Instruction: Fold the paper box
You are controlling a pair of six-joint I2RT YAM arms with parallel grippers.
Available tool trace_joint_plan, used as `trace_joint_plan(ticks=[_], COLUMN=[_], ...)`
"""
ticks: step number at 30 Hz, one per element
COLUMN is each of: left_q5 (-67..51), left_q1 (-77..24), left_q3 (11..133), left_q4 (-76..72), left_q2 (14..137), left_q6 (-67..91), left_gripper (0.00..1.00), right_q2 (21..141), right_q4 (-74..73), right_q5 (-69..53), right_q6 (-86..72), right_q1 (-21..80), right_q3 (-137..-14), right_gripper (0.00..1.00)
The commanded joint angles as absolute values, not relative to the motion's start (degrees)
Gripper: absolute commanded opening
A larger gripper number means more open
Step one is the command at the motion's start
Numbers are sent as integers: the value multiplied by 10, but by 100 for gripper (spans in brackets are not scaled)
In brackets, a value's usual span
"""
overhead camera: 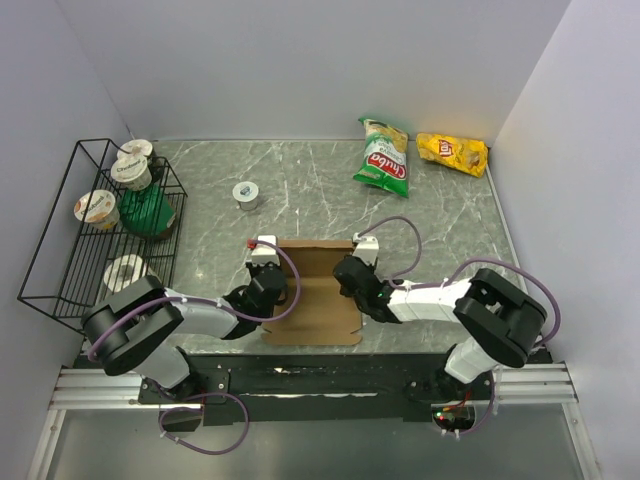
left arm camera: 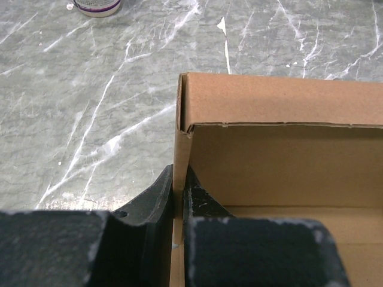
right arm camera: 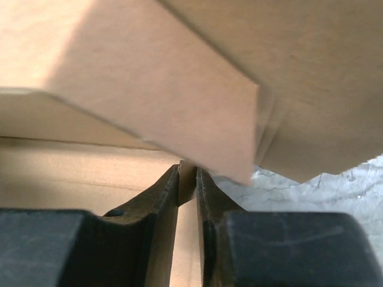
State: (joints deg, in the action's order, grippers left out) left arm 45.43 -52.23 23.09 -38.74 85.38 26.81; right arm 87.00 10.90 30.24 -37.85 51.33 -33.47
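The brown paper box (overhead camera: pixel 318 300) lies near the table's front edge between both arms, its back wall raised. My left gripper (overhead camera: pixel 270 278) is shut on the box's left side wall; in the left wrist view that wall (left arm camera: pixel 181 161) stands upright, pinched between the fingers of the gripper (left arm camera: pixel 179 182), with the back wall (left arm camera: pixel 281 107) folded over beyond it. My right gripper (overhead camera: pixel 352 272) is at the box's right side. In the right wrist view the gripper (right arm camera: pixel 188 174) is slightly open around a thin cardboard wall, and a loose flap (right arm camera: pixel 149 78) hangs tilted above it, hiding most of the box.
A black wire rack (overhead camera: pixel 60 250) with several cups stands at the left. A small round tub (overhead camera: pixel 246 194) sits behind the box, also seen in the left wrist view (left arm camera: pixel 96 6). A green snack bag (overhead camera: pixel 383 157) and a yellow one (overhead camera: pixel 452 152) lie at the back right.
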Motion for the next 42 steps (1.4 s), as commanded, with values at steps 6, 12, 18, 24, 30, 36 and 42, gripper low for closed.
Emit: trace_joint_plan(ticks=[6,12,18,24,30,36,42], left_q5=[432,417,392,348,327,320,334], left_q1=[-529,-503,-480,-464,-456,-451,-447], left_q3=[234,236,226,204,191,175,179], left_q4=[-359,-347,-357,-376,-379,-381,-370], left_q2=[860,840,818,788,766,744,750], left_q6=[285,263,229,217,224,241,256], left_gripper=[1,1,1,1,1,1,1], right_q2=[834,721,533,425,518,652,724], right_q4=[93,32,-34,-79,-7,99,180], right_q5=[337,355,321,145,16,5,-33], right_q6=[-412,-353,-320,-279,-285,-346,-374], right_q1=[545,607,628,401,251,194,222], right_q3=[-354,-308,-258,-313,-329,-298,-273], right_gripper=[51,82,92,90,85,83,80])
